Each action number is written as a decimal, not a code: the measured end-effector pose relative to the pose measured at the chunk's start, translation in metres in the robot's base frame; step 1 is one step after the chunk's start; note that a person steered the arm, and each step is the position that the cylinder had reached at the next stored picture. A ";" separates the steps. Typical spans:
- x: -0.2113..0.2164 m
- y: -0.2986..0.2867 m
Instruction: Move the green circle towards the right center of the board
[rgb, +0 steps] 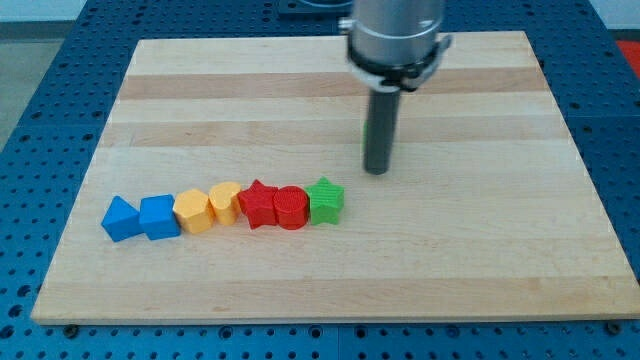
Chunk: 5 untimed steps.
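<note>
Green sliver (367, 128), perhaps the circle, hides behind my tip (376, 170).

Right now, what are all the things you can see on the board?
Blue blocks: 2, blue, left end of the row.
Yellow blocks: 2, yellow, next in the row.
Red star: 1, red, mid-row.
Red cylinder: 1, red, beside the red star.
Green star: 1, green, right end of the row.
Green circle: 1, green, mostly hidden behind my rod.
Board: 1, light wood, under everything.
My tip: 1, dark, up and right of the green star.
</note>
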<state>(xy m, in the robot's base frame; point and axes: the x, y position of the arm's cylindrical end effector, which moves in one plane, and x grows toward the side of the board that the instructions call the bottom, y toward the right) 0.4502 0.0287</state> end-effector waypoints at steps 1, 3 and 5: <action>-0.019 -0.040; -0.085 0.068; -0.079 -0.062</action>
<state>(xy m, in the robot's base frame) 0.3716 -0.0331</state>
